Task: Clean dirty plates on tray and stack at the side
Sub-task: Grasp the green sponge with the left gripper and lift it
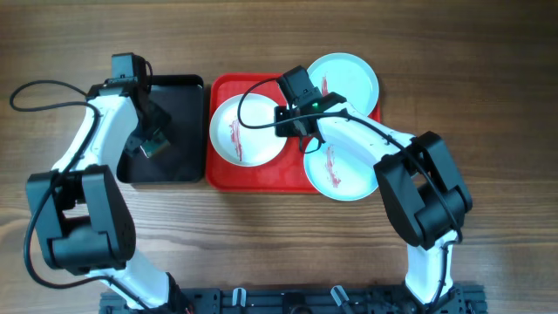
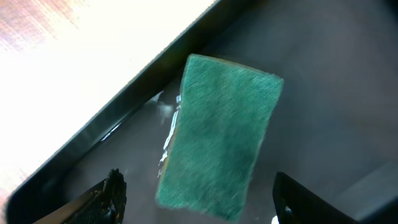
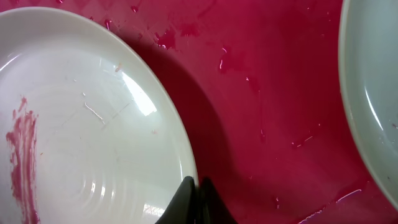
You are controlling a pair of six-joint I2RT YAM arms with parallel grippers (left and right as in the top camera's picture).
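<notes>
Right pincer (image 3: 196, 199): closed tight, tips at the white plate's (image 3: 93, 124) rim.
White plate: red-smeared, lying on the red tray (image 3: 249, 93).
Left pincer (image 2: 199, 190): open over the black tray (image 2: 336, 74), green sponge (image 2: 221, 130) between its fingers, apart from both.

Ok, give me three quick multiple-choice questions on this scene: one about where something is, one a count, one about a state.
1. Where does the green sponge lie? A on the red tray; B in the black tray; C on a plate.
2. How many plates are in view? A two; B four; C three.
3. How do the right gripper's fingers stand? A shut together; B spread wide; C closed on the sponge.

Answers: 1 B, the left wrist view shows it on the dark tray floor. 2 C, overhead shows one white plate and two pale blue plates on the red tray. 3 A, the right wrist view shows both tips touching at the white plate's rim.
</notes>
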